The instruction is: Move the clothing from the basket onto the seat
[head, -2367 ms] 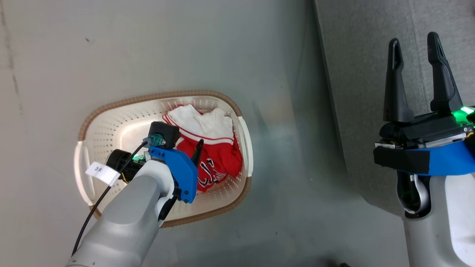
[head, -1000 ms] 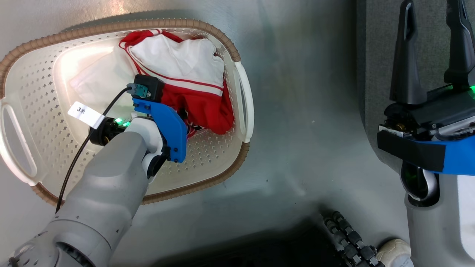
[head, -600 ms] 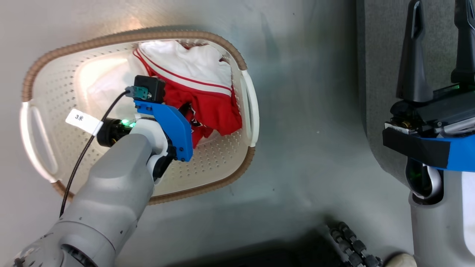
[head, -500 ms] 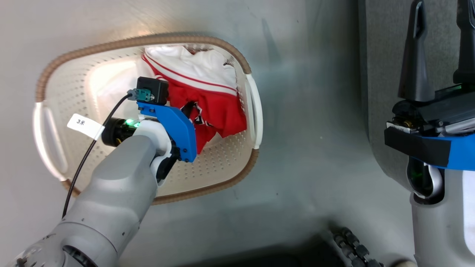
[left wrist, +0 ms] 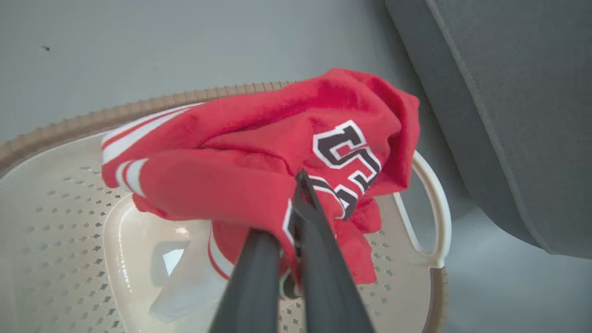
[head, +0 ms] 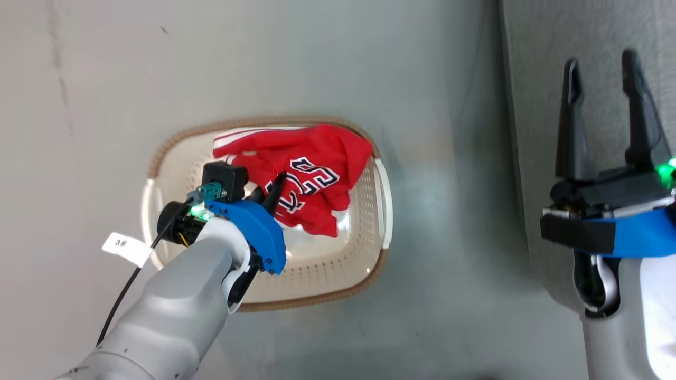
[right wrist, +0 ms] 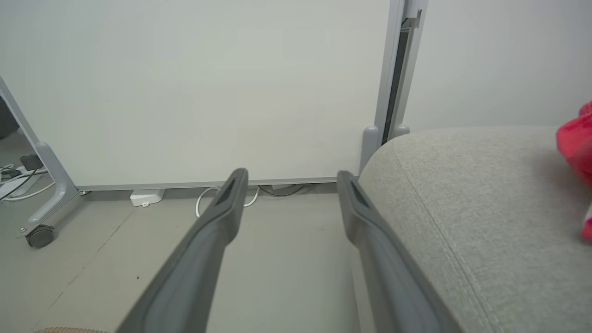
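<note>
Clothing [head: 311, 179], a red jersey with dark white-edged numbers, hangs lifted over the cream perforated plastic basket [head: 322, 274]; our left tool [head: 268, 192] has just clamped shut on it. Carrying to the light-grey fabric seat [head: 538, 79] comes next, we judge. Our right tool [head: 600, 66] gapes wide, empty.

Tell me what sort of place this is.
Probably an indoor test room staged like a home: a wheeled white partition, loose cables on the grey floor, and a grey sofa near a laundry basket.
</note>
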Robot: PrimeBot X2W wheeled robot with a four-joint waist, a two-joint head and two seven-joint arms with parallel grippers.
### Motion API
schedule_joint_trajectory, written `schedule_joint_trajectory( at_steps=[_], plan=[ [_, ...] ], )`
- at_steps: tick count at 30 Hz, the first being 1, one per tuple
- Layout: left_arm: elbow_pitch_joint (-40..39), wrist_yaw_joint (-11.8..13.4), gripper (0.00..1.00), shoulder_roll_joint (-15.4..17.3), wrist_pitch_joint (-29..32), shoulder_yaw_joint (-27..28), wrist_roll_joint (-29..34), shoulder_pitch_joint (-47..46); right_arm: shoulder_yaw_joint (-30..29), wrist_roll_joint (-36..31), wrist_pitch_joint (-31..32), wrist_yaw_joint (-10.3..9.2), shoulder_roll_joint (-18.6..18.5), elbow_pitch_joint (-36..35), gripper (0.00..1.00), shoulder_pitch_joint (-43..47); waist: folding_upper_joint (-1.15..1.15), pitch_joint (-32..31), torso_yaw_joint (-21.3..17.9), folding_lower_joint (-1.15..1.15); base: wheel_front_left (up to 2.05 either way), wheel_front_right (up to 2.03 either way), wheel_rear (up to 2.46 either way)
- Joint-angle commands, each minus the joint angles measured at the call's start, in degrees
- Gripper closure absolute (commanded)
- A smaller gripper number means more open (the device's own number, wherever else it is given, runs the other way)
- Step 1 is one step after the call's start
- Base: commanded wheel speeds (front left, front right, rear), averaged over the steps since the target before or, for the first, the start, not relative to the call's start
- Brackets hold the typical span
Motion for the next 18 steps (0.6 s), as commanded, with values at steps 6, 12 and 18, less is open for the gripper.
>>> schedule_joint_trajectory(
  at_steps=[6, 12, 18],
  plan=[
    [-3.9, 0.0, 1.00, 2.3, -1.0, 2.1, 3.2, 1.5, -0.3, 0.0, 0.0, 0.03, -0.9, 2.0, 0.00, 4.5, 0.00, -12.0, 2.9, 0.01, 0.00, 0.00, 0.00],
    [-9.8, 0.0, 1.00, 4.0, -1.0, 10.5, 10.8, 5.3, 0.7, 0.5, 0.0, 0.03, -1.2, 3.7, 0.00, 7.1, 0.00, -19.6, 2.9, 0.01, 0.00, 0.00, 0.00],
    [-15.2, 0.0, 1.00, 4.1, -1.0, 18.3, 18.1, 10.0, 1.7, 0.7, 0.0, 0.03, -1.0, 5.4, 0.00, 10.0, 0.00, -26.6, 2.5, 0.01, 0.00, 0.00, 0.00]
  ],
)
